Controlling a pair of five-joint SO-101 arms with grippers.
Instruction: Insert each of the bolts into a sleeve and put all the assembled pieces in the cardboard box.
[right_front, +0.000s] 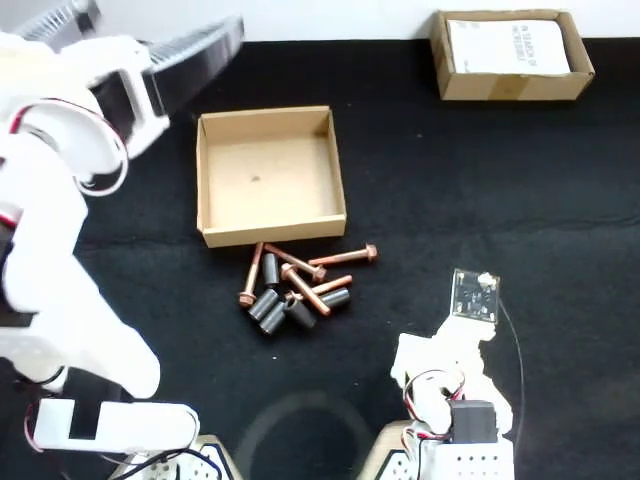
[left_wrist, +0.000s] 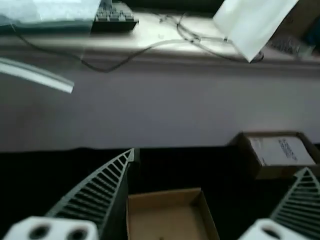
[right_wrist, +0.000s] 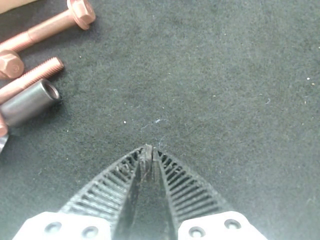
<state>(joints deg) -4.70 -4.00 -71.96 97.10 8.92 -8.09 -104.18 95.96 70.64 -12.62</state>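
Right tool (right_wrist: 147, 150) closed, holding nothing; left tool (left_wrist: 218, 162) spread wide, bare. We should grip the outlying bolt (right_front: 345, 257) mid-shank.

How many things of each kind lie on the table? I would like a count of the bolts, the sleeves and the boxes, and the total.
Bolts: 5
Sleeves: 5 (they lie close together, so this count is less sure)
Boxes: 2
Total: 12

copper-toned shiny metal bolts (right_front: 343, 257), dark smooth metal sleeves (right_front: 270, 312), matt brown cardboard box (right_front: 270, 232), fuzzy black cloth table (right_front: 480, 180).
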